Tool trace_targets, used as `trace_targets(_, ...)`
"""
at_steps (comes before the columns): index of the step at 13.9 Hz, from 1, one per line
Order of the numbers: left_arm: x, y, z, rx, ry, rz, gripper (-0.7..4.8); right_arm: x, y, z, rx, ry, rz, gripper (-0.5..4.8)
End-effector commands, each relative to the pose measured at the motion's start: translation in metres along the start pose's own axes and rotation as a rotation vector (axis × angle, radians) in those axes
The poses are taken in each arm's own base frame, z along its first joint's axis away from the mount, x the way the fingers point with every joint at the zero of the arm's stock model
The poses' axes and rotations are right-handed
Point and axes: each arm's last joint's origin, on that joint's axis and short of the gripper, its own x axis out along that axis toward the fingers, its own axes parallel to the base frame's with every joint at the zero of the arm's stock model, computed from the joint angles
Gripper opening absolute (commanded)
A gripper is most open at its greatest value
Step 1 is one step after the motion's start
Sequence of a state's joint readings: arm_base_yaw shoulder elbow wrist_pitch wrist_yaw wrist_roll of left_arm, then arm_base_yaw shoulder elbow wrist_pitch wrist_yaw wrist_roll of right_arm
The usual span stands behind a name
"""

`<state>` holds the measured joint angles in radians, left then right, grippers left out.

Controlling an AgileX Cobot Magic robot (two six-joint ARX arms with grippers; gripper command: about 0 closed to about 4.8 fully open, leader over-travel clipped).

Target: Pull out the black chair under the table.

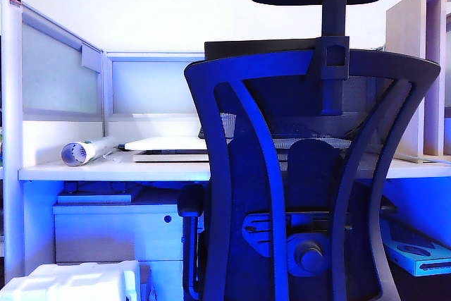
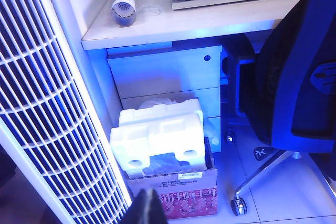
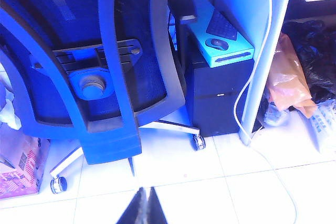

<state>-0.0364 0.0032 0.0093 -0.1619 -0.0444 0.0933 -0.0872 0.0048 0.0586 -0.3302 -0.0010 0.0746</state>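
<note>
Nothing is done yet: black chair (image 1: 310, 174) is still tucked under the desk (image 1: 113, 169), clear at eleven o'clock of the clenched, empty right claw (image 3: 146, 203), while the left claw (image 2: 147, 208) cannot be read.

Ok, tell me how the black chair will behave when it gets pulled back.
The chair probably rolls easily: casters sit on smooth tile. It may swivel rather than track straight, given the star base. The mesh back likely flexes; its plastic frame looks stiffer. Both tools, left and right, hang clear of it.
</note>
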Motion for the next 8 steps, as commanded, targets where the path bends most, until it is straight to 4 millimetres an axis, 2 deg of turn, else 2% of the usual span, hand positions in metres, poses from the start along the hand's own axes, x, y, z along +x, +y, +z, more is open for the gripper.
trace_targets(1,0.0002,-0.0003,-0.0029,-0.002,0.025,-0.005,-0.04,0.0001,0.0002,0.0006,0.002,-0.013,0.002,-0.05)
trace_targets(6,0.0002,-0.0003,-0.0028,-0.002,0.025,-0.006,-0.04,0.0001,0.0002,0.0005,0.002,-0.013,0.004,-0.05)
trace_targets(8,0.0001,-0.0017,-0.0021,-0.003,0.016,-0.056,-0.05,0.0001,0.0002,0.0007,0.002,-0.014,0.004,-0.05)
